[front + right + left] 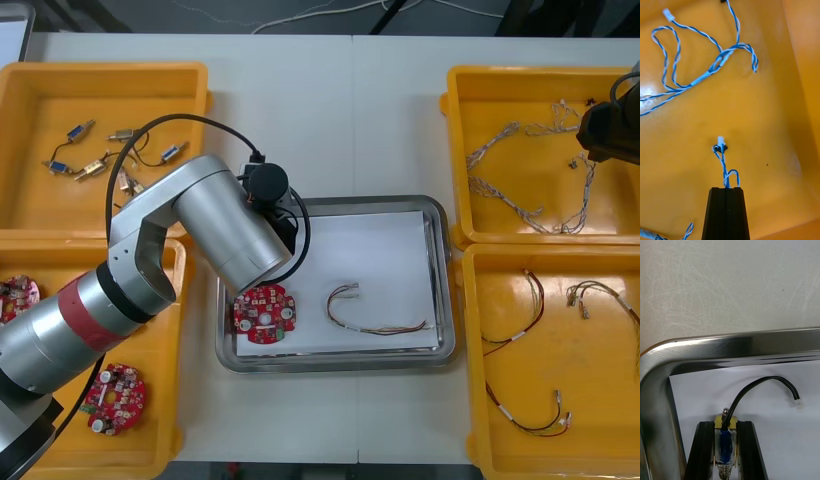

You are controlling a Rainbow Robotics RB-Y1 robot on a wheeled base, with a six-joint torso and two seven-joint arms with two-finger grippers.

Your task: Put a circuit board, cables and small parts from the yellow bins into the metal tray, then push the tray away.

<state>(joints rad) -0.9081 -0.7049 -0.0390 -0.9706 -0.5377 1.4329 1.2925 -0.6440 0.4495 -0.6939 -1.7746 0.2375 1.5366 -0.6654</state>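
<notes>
My left gripper (726,423) is shut on a small metal part (726,444) with a blue body and a black lead ending in a white plug (799,403). It hangs just inside a corner of the metal tray (733,347), over the white lining. In the front view my left arm (215,225) covers that far left corner of the tray (440,215). A red circuit board (263,312) and a red and yellow cable (375,318) lie in the tray. My right gripper (726,189) is shut on a twisted blue and white cable (723,159) above the orange bin floor.
The far left bin (100,80) holds several small metal parts (100,160). More circuit boards (113,398) lie in the near left bin. Blue and white cables (530,180) fill the far right bin under my right gripper (610,130); red and yellow cables (530,400) lie in the near right bin.
</notes>
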